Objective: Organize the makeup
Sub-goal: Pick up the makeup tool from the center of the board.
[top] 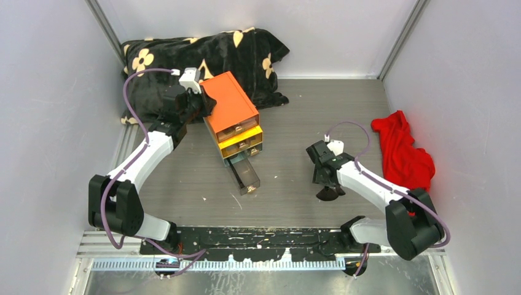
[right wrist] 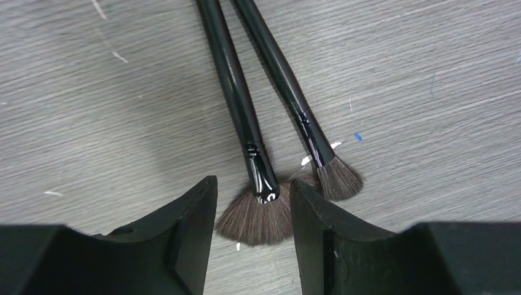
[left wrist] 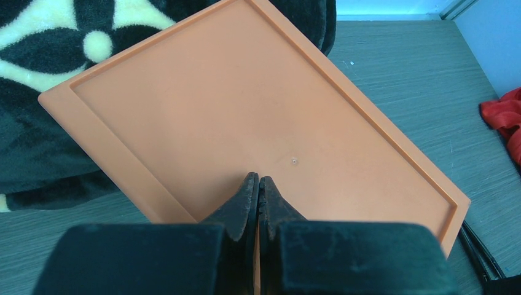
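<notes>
1. While the left gripper [top: 191, 101] sits at the far left corner of the box [top: 230, 104], toward the table's [top: 295, 110] far left corner, the right gripper [top: 325, 184] points down nearer the right edge, with the big brush [top: 329, 194] showing its dark head beneath it. The box's bottom drawer [top: 246, 175] is pulled out. A blanket [top: 239, 55] lies behind the box, and a cloth [top: 402, 150] lies by the right edge.
2. From the left wrist, the left gripper [left wrist: 258, 184] has its jaws pressed together, holding nothing, over the box's orange top [left wrist: 246, 104]. Contact is unclear.
3. From the right wrist, the right gripper [right wrist: 253, 184] is open, its fingers on either side of the big brush's [right wrist: 236, 104] fan head. The small brush [right wrist: 289, 92] lies just beside it, on its right. Both lie flat on the table.
</notes>
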